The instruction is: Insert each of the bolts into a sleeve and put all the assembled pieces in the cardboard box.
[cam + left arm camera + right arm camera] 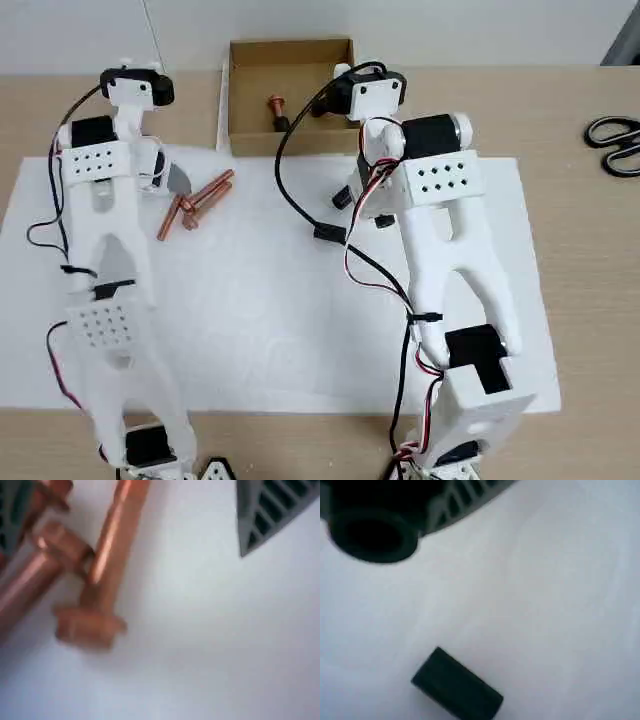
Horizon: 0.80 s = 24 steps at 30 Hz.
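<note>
Several copper bolts (200, 198) lie in a loose heap on the white sheet (260, 320), left of the cardboard box (290, 55). My left gripper (172, 185) is down at the heap's left end. It is open, and the bolts (107, 555) lie on the sheet between its grey fingers (265, 515). My right gripper (352, 192) hangs low below the box. A black sleeve (372, 535) sits end-on right against its grey ribbed part (465, 500). Another sleeve (457, 686) lies loose on the sheet close by. One bolt with a sleeve (277, 112) lies in the box.
Black scissors (615, 142) lie on the wooden table at the far right. Cables (300, 190) trail from the right arm across the sheet between the two arms. The box's left flap (222, 105) stands out toward the left arm.
</note>
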Tool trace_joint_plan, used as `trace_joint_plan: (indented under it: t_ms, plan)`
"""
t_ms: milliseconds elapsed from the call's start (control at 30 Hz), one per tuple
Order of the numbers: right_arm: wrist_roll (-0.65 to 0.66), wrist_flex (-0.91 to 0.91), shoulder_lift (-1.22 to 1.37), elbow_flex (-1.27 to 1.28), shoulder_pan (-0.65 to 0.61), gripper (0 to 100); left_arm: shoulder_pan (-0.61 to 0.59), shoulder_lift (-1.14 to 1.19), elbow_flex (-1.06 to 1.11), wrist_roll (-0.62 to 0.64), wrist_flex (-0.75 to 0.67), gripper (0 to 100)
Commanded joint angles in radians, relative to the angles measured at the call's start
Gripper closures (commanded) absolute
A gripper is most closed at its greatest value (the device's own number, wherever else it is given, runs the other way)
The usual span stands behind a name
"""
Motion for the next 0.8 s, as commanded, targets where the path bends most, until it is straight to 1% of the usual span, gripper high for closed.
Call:
trace_joint_plan:
  t_ms: [0,200,267,433,767]
  plan:
    - [0.008,-0.001,-0.065,-0.029,0.005,99.5,-0.002,0.063,-0.174,0.031,-0.011,73]
    - [0.008,-0.001,-0.065,-0.029,0.007,99.5,0.0,0.186,-0.275,0.031,-0.011,73]
    - [0.008,-0.001,-0.065,-0.029,0.008,99.5,-0.002,0.203,-0.277,0.031,-0.005,74]
    - [0.008,-0.001,-0.064,-0.029,0.008,99.5,0.002,0.204,-0.278,0.025,0.026,80]
    - [0.008,-0.001,-0.064,-0.029,0.005,99.5,0.0,0.261,-0.277,0.023,0.031,81]
